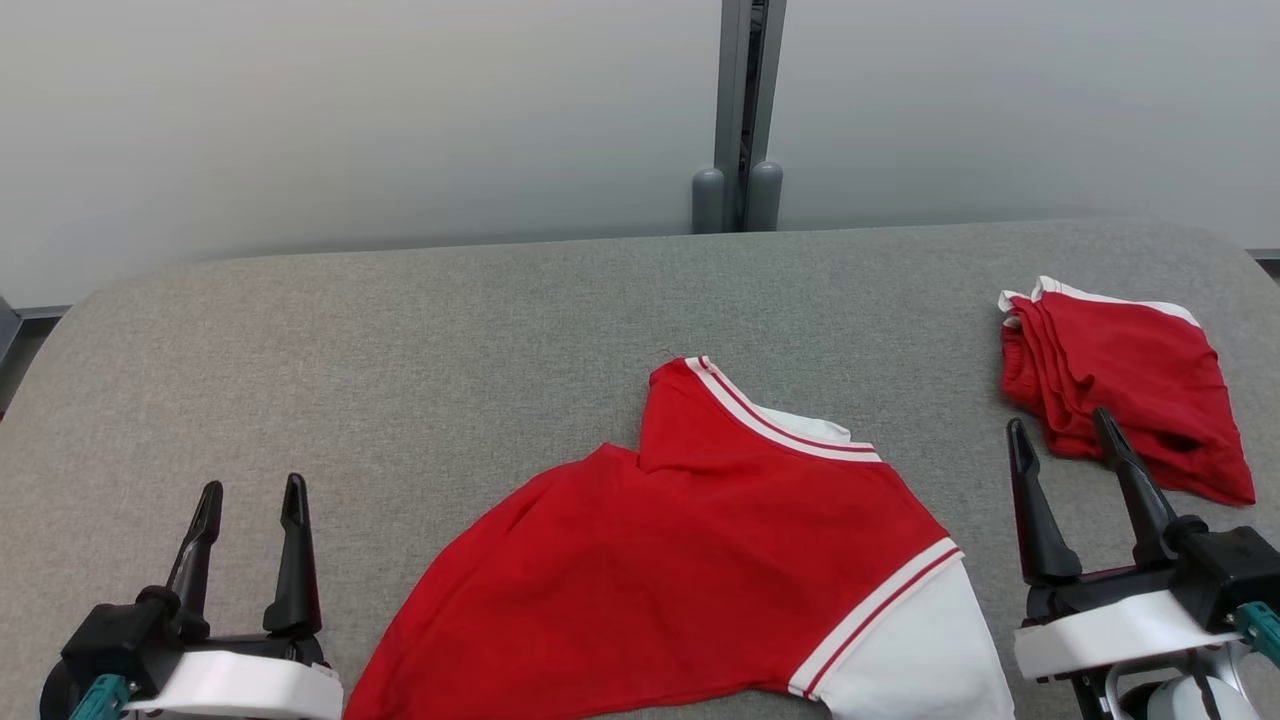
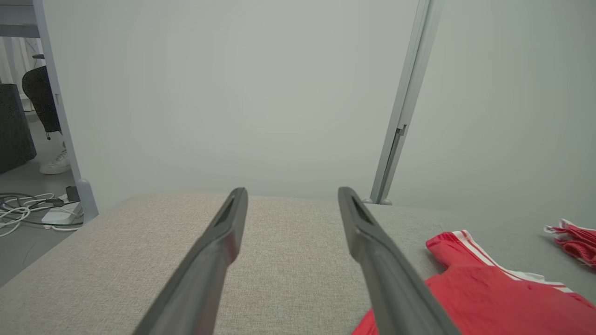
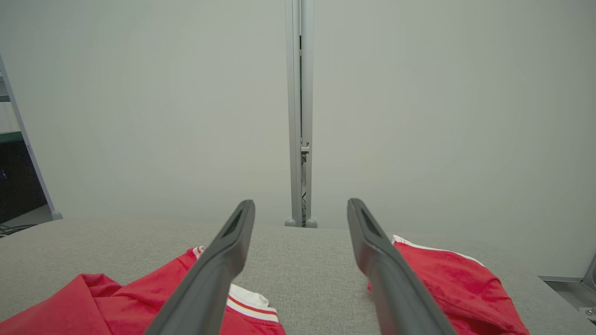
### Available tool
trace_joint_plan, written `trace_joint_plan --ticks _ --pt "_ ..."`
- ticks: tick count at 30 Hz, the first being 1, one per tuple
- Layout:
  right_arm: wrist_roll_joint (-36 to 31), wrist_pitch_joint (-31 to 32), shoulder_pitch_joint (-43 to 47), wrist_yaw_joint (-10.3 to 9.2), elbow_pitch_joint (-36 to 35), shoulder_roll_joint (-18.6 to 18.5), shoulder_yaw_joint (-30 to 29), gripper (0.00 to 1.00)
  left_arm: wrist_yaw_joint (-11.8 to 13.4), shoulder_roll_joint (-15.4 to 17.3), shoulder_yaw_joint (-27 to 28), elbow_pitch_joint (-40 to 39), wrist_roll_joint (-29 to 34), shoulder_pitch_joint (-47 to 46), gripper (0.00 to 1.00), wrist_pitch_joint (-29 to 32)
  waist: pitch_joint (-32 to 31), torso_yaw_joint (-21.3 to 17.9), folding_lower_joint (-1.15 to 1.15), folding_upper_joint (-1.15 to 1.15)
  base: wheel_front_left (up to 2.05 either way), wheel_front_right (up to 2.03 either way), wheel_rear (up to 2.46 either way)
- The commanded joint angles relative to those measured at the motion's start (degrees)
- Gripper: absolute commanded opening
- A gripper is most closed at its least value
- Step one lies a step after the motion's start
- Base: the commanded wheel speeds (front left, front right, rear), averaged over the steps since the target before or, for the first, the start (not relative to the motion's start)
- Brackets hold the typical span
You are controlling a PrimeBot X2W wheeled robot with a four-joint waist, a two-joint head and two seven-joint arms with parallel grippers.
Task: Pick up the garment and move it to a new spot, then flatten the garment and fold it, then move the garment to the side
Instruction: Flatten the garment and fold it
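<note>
A red garment [image 1: 690,560] with white sleeves and striped white trim lies loosely spread near the table's front middle, one part folded over at its top. It also shows at the lower right of the left wrist view [image 2: 489,298] and the lower left of the right wrist view [image 3: 107,302]. My left gripper [image 1: 252,498] stands open at the lower left, apart from the garment, with nothing between its fingers [image 2: 223,242]. My right gripper [image 1: 1062,430] stands open at the lower right, just right of the garment's white sleeve, and is empty too [image 3: 300,204].
A folded pile of red cloth with white edging [image 1: 1125,385] lies at the table's right, just beyond my right gripper's fingertips. The grey fabric table [image 1: 400,360] ends at pale wall panels with a metal post [image 1: 740,120]. Cables and a person's shoe lie on the floor at left [image 2: 42,204].
</note>
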Motion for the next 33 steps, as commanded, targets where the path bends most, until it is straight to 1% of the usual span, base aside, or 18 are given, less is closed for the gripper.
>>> trace_joint_plan --ticks 1,6,9,12,15,18,21,25,28,31,33 --pt "0.39 -0.28 0.38 -0.01 -0.11 -0.36 -0.05 1.00 -0.37 0.24 0.15 -0.16 0.24 -0.67 1.00 -0.08 -0.03 -0.01 0.00 0.00 0.00 0.00 0.00" --pt "0.49 -0.28 0.55 -0.01 0.18 -0.42 -0.56 1.00 -0.49 0.09 0.20 -0.11 -0.11 -0.30 1.00 -0.08 -0.16 -0.14 0.00 0.00 0.00 0.00 0.00" --pt "1.40 0.21 0.70 -0.01 0.90 -0.85 -0.25 1.00 -0.53 0.28 -0.13 1.59 -0.59 0.70 1.00 0.14 -0.26 -0.24 0.00 0.00 0.00 0.00 0.00" --pt "3.03 2.30 0.79 -0.01 0.30 -2.21 -0.05 1.00 -0.78 1.47 -1.32 2.75 -1.95 1.10 1.00 3.19 -0.29 -0.30 0.00 0.00 0.00 0.00 0.00" --pt "6.03 8.90 2.54 -0.01 -0.08 -4.18 0.51 1.00 -0.85 2.15 -2.30 2.00 -4.40 2.23 1.00 7.83 -0.52 -0.06 0.00 0.00 0.00 0.00 0.00" --pt "8.78 16.71 4.25 -0.01 -1.58 -6.17 -0.22 1.00 -0.91 3.69 -3.12 0.93 -6.31 3.52 1.00 14.74 -0.79 0.20 0.00 0.00 0.00 0.00 0.00" --pt "10.77 23.76 6.69 -0.01 -3.73 -6.55 -1.16 1.00 -0.90 5.25 -3.58 -1.76 -7.58 5.00 1.00 20.61 -0.87 0.29 0.00 0.00 0.00 0.00 0.00" --pt "12.91 31.44 9.18 -0.01 -6.10 -5.67 -1.73 1.00 -0.92 6.77 -4.03 -4.79 -8.99 7.26 1.00 26.79 -0.77 0.29 0.00 0.00 0.00 0.00 0.00" --pt "13.78 35.77 11.16 -0.01 -5.82 -4.61 -2.63 1.00 -0.94 7.57 -4.80 -5.72 -10.24 8.70 1.00 30.12 -0.64 0.21 0.00 0.00 0.00 0.00 0.00" --pt "14.68 38.48 12.09 -0.01 -5.13 -3.57 -3.50 1.00 -0.96 8.17 -6.02 -6.39 -11.45 9.74 1.00 33.20 -0.44 0.15 0.00 0.00 0.00 0.00 0.00" --pt "15.08 39.75 12.92 -0.01 -3.84 -3.15 -4.01 1.00 -0.90 8.69 -6.27 -6.96 -11.78 9.99 1.00 34.07 -0.16 0.13 0.00 0.00 0.00 0.00 0.00"
